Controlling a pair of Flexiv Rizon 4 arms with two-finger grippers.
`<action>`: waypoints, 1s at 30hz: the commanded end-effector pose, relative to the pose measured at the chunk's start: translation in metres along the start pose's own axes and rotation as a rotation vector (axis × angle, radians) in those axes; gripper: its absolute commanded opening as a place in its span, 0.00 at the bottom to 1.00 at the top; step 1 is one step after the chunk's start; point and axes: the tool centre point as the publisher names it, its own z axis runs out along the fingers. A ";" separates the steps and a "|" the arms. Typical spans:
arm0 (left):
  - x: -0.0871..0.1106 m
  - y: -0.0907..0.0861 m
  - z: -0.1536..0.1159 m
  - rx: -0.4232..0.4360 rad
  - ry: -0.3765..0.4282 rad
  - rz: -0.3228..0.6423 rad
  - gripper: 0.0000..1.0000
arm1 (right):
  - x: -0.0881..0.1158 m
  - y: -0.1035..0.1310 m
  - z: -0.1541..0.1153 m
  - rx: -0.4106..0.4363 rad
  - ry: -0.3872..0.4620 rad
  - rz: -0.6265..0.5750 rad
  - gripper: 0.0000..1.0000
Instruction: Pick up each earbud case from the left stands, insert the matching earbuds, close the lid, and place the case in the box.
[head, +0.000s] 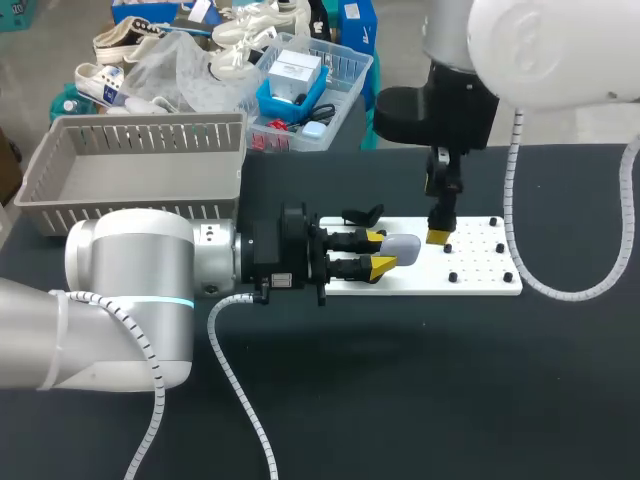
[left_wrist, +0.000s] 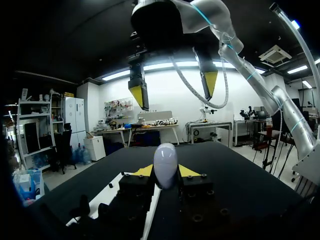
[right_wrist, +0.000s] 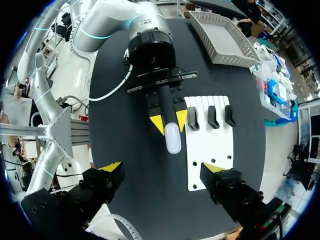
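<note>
A pale oval earbud case (head: 402, 247) is held out level over the left part of the white board (head: 480, 282), with my left gripper (head: 378, 252) shut on it. In the left wrist view the case (left_wrist: 165, 164) stands between the yellow tips. My right gripper (head: 440, 232) hangs open well above the board, right of the case. From the right wrist, the case (right_wrist: 173, 138) lies ahead of my right gripper (right_wrist: 161, 168), between its wide-spread fingers and lower down. Black stands (right_wrist: 210, 117) sit on the board (right_wrist: 212, 150) beside the left gripper (right_wrist: 168, 119). No earbuds show.
A grey slatted basket (head: 140, 165) stands at the back left of the black table. Behind it is a clear bin (head: 345, 90) holding small items. Small black pegs (head: 470, 250) dot the right part of the board.
</note>
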 end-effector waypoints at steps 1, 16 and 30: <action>0.000 -0.001 0.001 -0.005 0.000 0.001 0.00 | 0.000 0.002 0.004 0.013 -0.018 -0.006 1.00; 0.000 -0.001 0.001 -0.005 0.000 0.001 0.00 | -0.003 0.009 0.008 0.043 -0.074 -0.081 0.68; -0.013 0.008 -0.026 -0.080 -0.023 0.005 0.00 | 0.023 -0.009 0.011 -0.036 -0.139 0.149 1.00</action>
